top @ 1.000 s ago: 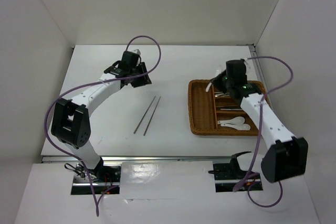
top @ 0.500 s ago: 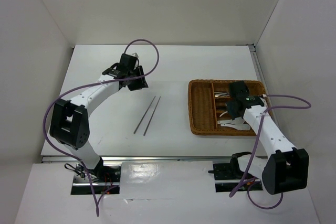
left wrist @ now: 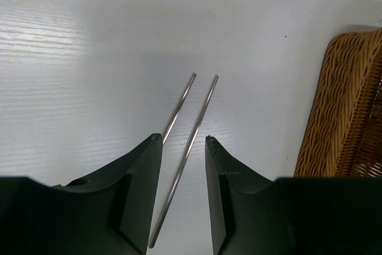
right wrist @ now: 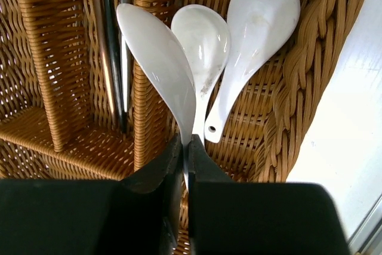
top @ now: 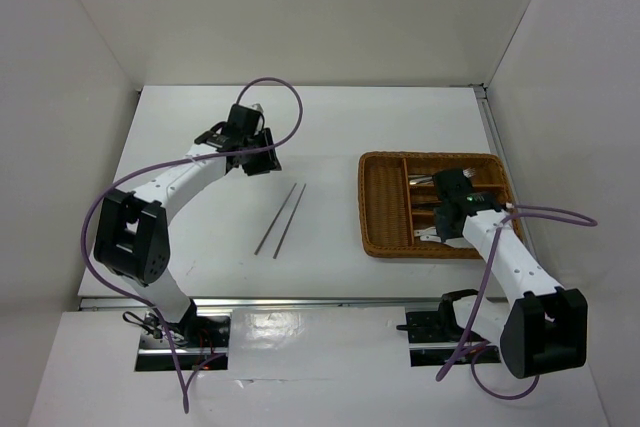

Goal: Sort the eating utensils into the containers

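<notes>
On the left, the left hand (left wrist: 184, 138) hangs over the white counter (top: 330, 127) with its fingers spread and nothing between them. Nearer the counter's middle lie two thin chopsticks (top: 282, 219), side by side and almost parallel, slanting away from the arm bases. They sit apart from the hand. In the left wrist view they run up through the gap between the two dark fingers.

Further right stands the brown wicker tray (top: 375, 217), divided by low woven walls. At its near end the right hand (right wrist: 185, 147) has its fingers pressed together on the handle tip of a white spoon (right wrist: 158, 64), whose bowl points away over the compartment. Two more white spoons (right wrist: 239, 34) lie just beside it in the same compartment, bowls up and handles towards the hand. Slim silver handles (right wrist: 110, 40) rest in the slot to their left, beyond a woven divider.
</notes>
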You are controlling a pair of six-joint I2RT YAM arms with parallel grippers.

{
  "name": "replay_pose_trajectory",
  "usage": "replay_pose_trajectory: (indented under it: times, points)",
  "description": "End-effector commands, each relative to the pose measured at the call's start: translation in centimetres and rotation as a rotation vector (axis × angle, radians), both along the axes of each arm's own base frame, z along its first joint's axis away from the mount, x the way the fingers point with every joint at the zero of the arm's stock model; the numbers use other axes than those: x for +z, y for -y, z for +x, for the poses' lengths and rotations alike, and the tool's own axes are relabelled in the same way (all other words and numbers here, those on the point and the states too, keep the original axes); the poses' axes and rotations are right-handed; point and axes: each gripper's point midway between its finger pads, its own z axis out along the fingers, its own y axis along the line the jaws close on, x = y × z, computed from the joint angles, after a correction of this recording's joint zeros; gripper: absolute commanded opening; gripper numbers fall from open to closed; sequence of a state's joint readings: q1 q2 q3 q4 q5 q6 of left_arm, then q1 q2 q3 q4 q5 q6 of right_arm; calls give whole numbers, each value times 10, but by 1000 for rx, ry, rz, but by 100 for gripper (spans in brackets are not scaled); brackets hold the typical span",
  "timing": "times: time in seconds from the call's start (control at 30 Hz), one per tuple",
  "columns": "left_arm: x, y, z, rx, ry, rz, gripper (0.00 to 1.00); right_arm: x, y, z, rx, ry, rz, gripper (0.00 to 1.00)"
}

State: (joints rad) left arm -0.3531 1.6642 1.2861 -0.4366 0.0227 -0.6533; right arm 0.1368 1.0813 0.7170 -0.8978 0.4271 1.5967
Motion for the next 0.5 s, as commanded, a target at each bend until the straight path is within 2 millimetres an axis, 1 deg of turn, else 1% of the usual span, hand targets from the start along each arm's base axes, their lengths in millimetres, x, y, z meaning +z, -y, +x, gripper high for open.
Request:
replay_pose_trajectory:
  times: [0.0,0.03,0.07,0.1,0.13,0.27,0.3,0.4,0.43,0.47]
  points:
    - [5,-2,-6,-33,24,14,48,1,7,0,-46,11,-22,12]
    - [5,-2,-6,-40,26,19,48,1,7,0,-46,11,-22,17]
    - [4,-3,-9,-40,23,20,48,1,7,0,-46,11,-22,19]
    - [5,-3,-7,-47,34,22,48,-2,6,-3,-42,0,-13,20]
    - [1,-4,-9,-47,24,26,48,-2,6,-3,-42,0,-13,22]
    - [-3,-5,-12,-65,22,42,48,0,2,-1,-29,12,4,22]
    - [-3,-5,-12,-65,22,42,48,0,2,-1,-29,12,4,23]
    - [-6,-6,-12,-83,28,56,48,12,1,7,31,27,-14,28]
    - [-10,-8,-14,-91,21,65,48,17,-2,10,60,30,-13,30]
    - [-8,-5,-13,-110,32,60,48,30,-3,22,87,78,-19,31]
